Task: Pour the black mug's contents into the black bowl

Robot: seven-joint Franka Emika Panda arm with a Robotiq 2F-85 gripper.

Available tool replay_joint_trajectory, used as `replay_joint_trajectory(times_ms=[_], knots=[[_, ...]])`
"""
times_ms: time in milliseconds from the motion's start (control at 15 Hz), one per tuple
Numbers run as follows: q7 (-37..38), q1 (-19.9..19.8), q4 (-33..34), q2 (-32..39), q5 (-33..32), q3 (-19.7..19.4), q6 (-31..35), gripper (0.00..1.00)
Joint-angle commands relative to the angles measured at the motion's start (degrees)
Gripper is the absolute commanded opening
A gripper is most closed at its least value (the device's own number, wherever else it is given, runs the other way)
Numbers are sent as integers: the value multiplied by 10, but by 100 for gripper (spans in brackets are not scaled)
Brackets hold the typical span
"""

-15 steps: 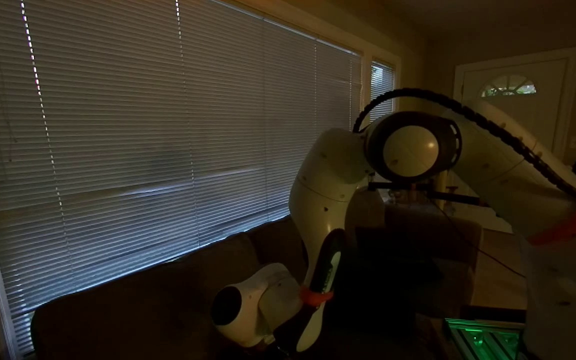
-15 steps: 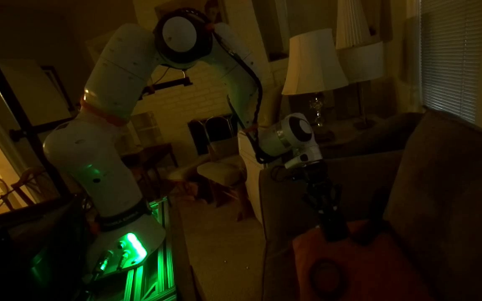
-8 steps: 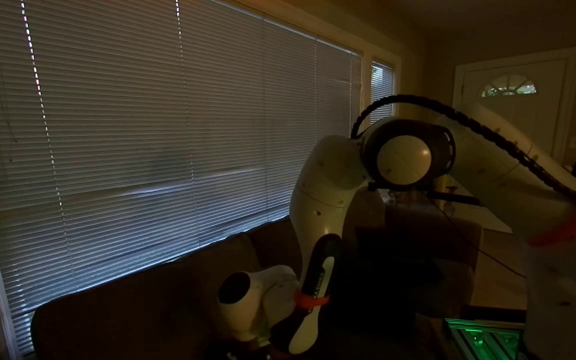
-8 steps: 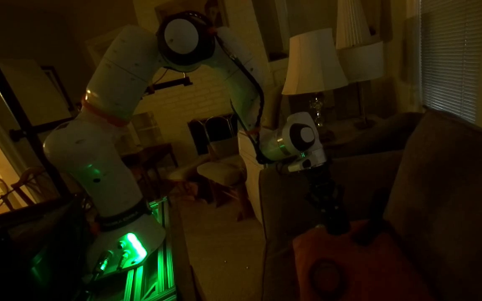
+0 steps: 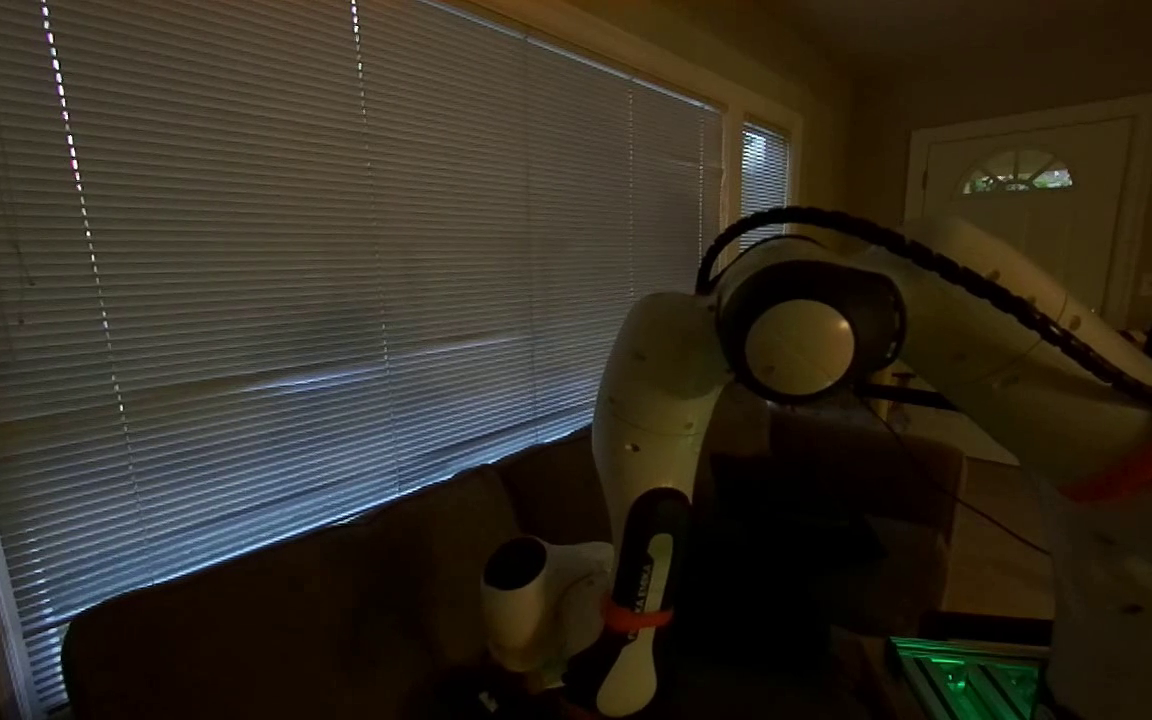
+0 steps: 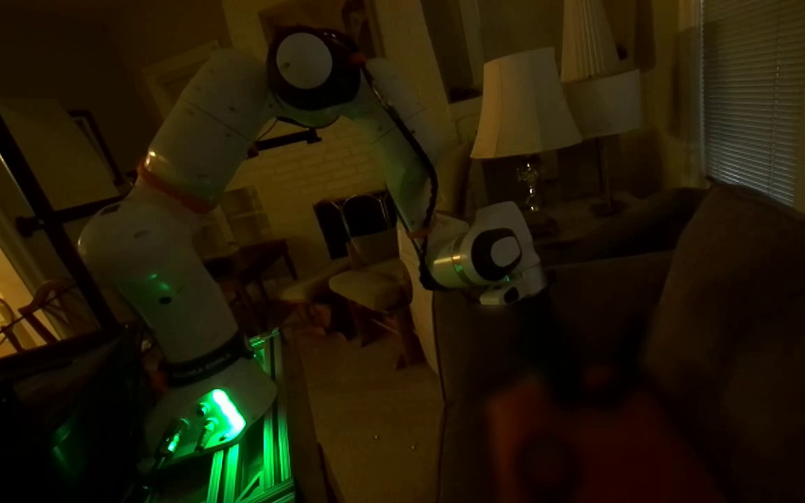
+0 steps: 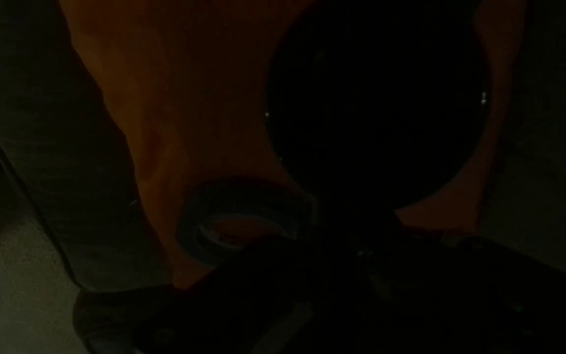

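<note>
Your wrist (image 6: 502,253) sits lower now, fingers (image 7: 263,275) closed apparently on the black mug (image 7: 376,103), likely lining up the pour.

on the sofa (image 7: 37,196) lies orange fabric (image 7: 199,108), bearing a dark ring (image 7: 236,196).

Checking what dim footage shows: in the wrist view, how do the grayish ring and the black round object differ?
The grayish ring has an open middle showing orange fabric; the black round object shows none through it. The grayish ring appears smaller and oval; the black round object, larger and nearly circular. Both look dark.
</note>
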Motion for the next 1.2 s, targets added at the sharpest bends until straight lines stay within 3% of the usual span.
replay_joint_trajectory(times_ms=[0, 267, 600, 1133], knots=[[-55, 35, -43, -5, 69, -45, 102, 5], [-150, 32, -71, -3, 177, -35, 159, 5], [-257, 15, -90, -6, 292, 0, 171, 5], [-399, -54, -104, 9, 395, 87, 246, 5]])
